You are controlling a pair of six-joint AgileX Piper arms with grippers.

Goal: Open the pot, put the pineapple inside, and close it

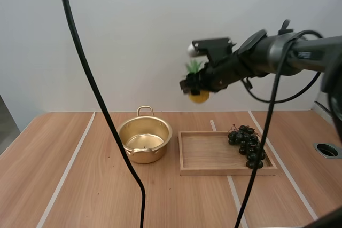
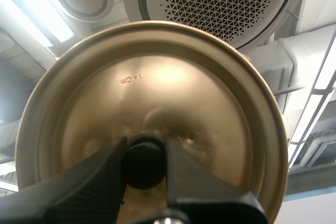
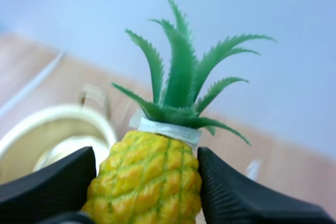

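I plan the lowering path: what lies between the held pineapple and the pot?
Nothing: the high view shows only free air between the pineapple in the right gripper and the open pot.

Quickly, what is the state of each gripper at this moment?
Left gripper: closed, holding the lid.
Right gripper: fingers wide apart, holding the pineapple.

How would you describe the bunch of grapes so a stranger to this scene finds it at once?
On the wooden table, find the shallow wooden tray right of the open golden pot. The bunch of grapes lies at the tray's right end. It is the only dark, near-black cluster of small round berries among pale wood and shiny gold.
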